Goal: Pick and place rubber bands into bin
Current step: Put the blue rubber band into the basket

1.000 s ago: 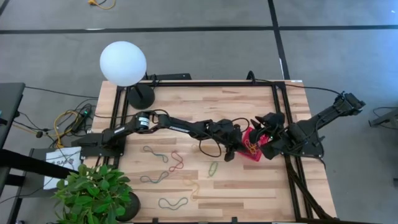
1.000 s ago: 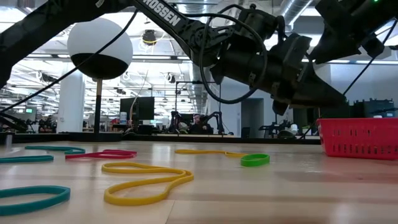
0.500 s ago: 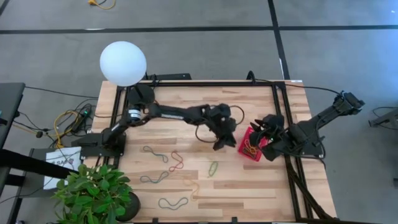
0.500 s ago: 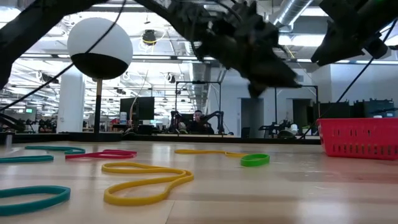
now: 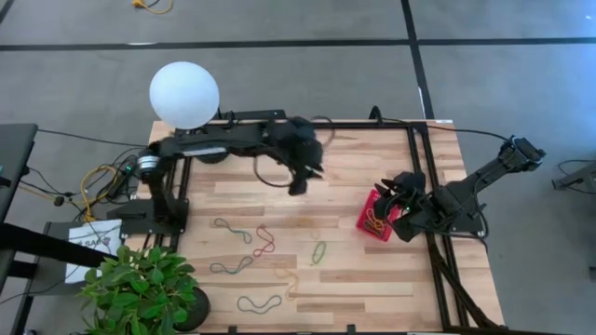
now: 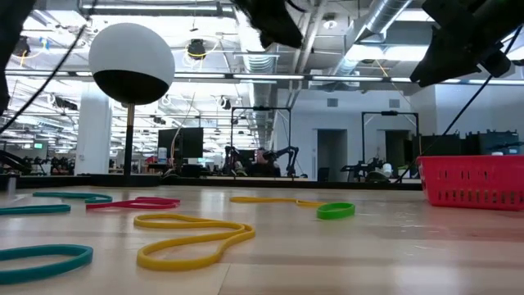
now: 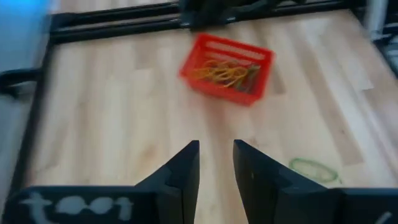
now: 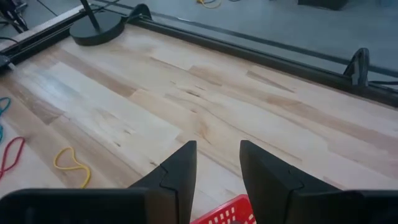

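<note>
The red bin (image 5: 377,216) stands on the table at the right, with yellow and tan rubber bands (image 7: 225,74) inside; it also shows in the low view (image 6: 473,182). Several rubber bands lie flat on the table's near left: teal (image 5: 233,228), red (image 5: 264,244), green (image 5: 318,251), yellow (image 5: 289,279). My left gripper (image 5: 298,181) hangs high over the table's middle, open and empty (image 7: 216,146). My right gripper (image 5: 396,191) waits well above the bin's far side, open and empty (image 8: 217,146).
A lamp with a white globe (image 5: 184,93) and a black round base (image 5: 212,144) stands at the far left corner. A potted plant (image 5: 149,288) is at the near left corner. Black frame rails (image 5: 419,167) run along the table's far and right sides.
My left gripper has swung away from the bin toward the table's far left and risen well above the table. The rubber bands and the bin have stayed where they were.
</note>
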